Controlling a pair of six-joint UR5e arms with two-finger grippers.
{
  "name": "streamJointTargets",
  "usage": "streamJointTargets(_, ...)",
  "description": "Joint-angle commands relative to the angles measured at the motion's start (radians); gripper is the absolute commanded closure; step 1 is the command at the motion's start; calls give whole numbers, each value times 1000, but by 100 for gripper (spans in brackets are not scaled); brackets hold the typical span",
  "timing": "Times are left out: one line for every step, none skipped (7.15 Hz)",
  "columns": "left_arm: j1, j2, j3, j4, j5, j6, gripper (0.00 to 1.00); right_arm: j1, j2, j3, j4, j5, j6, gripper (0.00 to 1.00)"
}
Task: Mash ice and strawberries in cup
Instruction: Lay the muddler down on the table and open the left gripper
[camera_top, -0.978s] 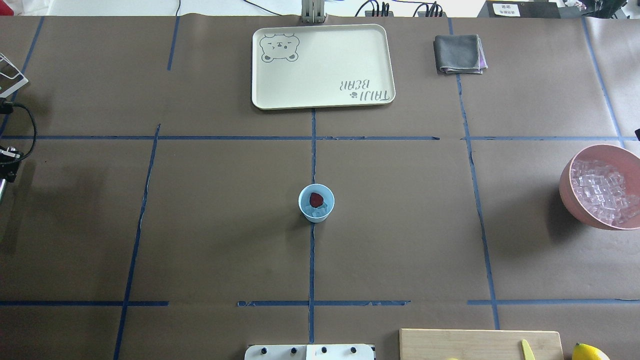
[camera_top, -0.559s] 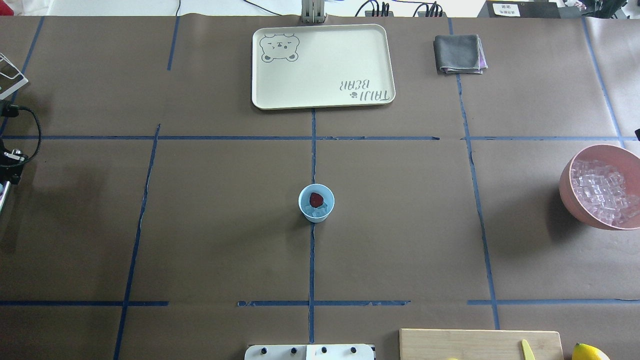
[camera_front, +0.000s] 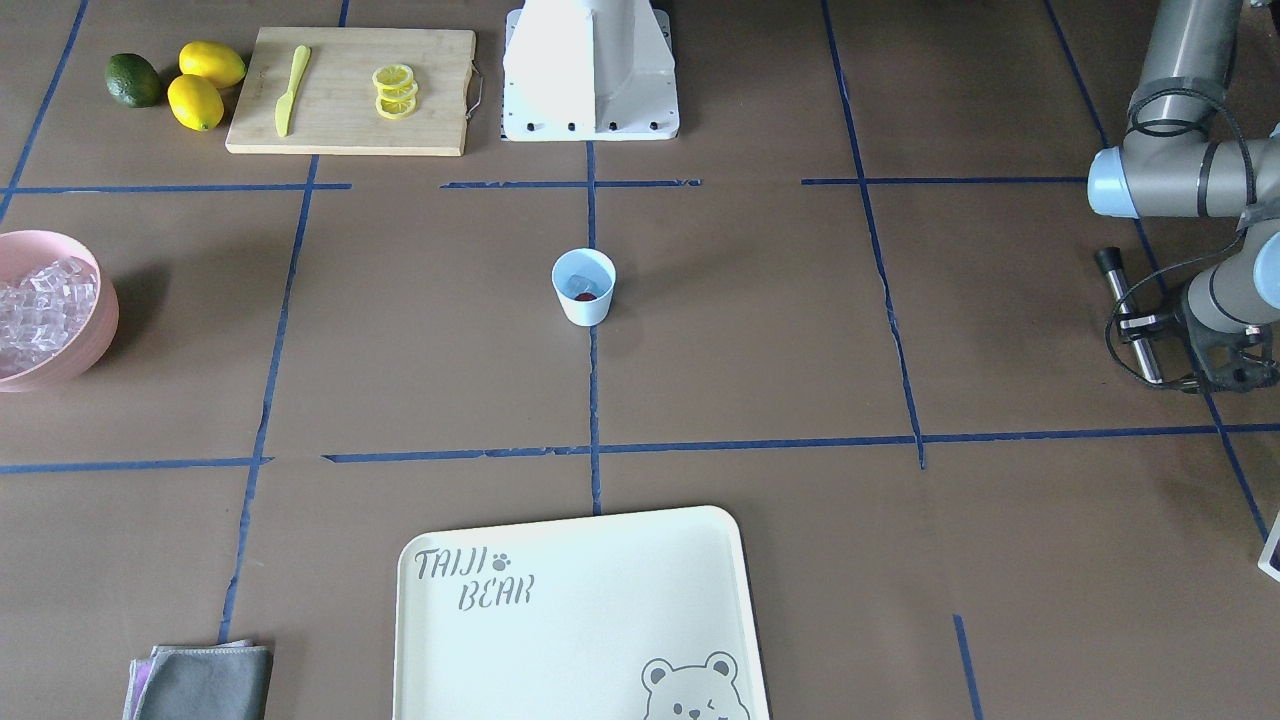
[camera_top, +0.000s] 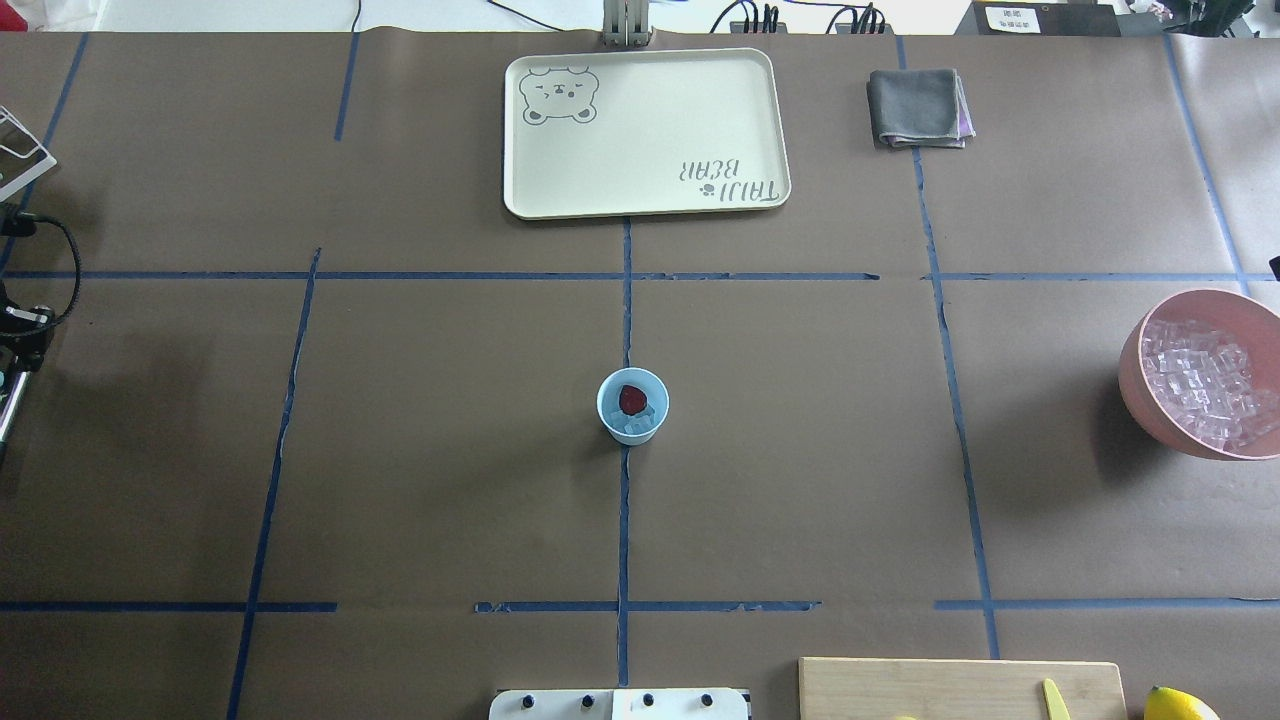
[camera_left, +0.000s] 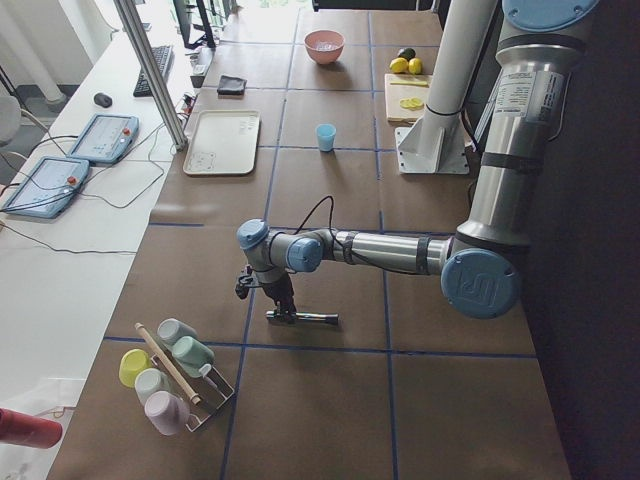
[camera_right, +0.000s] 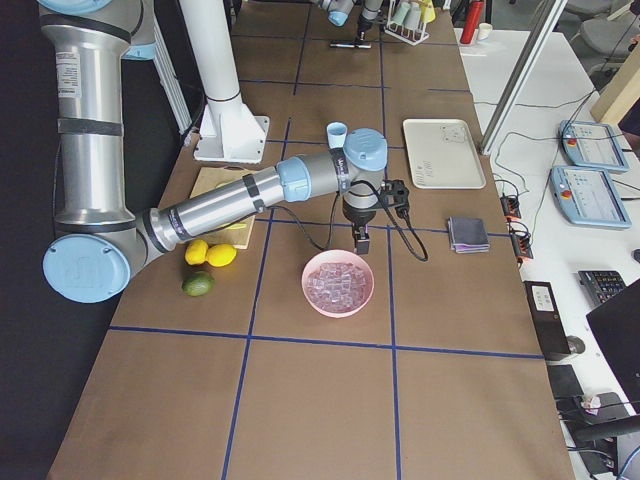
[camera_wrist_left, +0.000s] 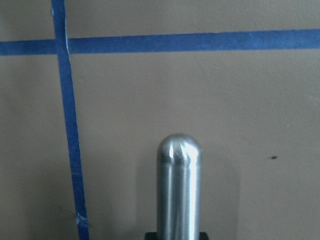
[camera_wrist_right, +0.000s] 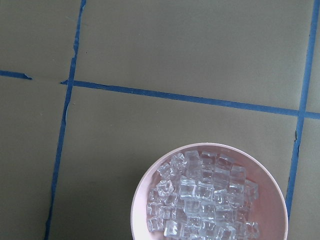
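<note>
While the left gripper (camera_front: 1145, 322) is opening around the steel masher (camera_wrist_left: 179, 185) at the left end of the table (camera_top: 800, 450), with the rod lying nearly flat, the step in hand is probably picking it up for the cup (camera_front: 584, 305). The cup is standing well apart at the table's middle, with the strawberry (camera_top: 632, 399) sitting among the ice (camera_top: 636, 428) inside. Doing this well is likely meaning tipping the rod upright first, coming down centred in the mouth, and pressing gently, since the light cup is standing unbraced and may be tipping. Right gripper (camera_right: 360, 238): hanging above the pink bowl (camera_top: 1140, 395) of spare ice; whether its jaws are spread cannot be told. Surface: brown paper crossed by blue tape (camera_top: 624, 520); cutting board (camera_front: 340, 125) with lemon slices (camera_front: 394, 90) lying nearest the robot, cream tray (camera_top: 650, 130) and grey cloth (camera_top: 918, 108) lying at the far edge. Room: a white desk (camera_left: 75, 85) with two tablets is running beyond.
</note>
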Motion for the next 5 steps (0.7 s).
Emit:
streamJointTargets(0, 1, -5, 0, 0, -5, 0, 0, 0, 1, 0, 2, 0, 1)
streamJointTargets(-5, 10, -46, 0, -2, 1, 0, 3, 0, 1, 0, 2, 0, 1)
streamJointTargets(-6, 80, -161, 2, -2, 6, 0, 23, 5, 1, -3, 2, 0, 1)
streamJointTargets(-15, 164, -330, 9, -3, 6, 0, 55, 9, -1, -3, 0, -9, 1)
streamJointTargets(-79, 220, -434, 12, -56, 7, 0, 80, 6, -4, -4, -8, -20, 1)
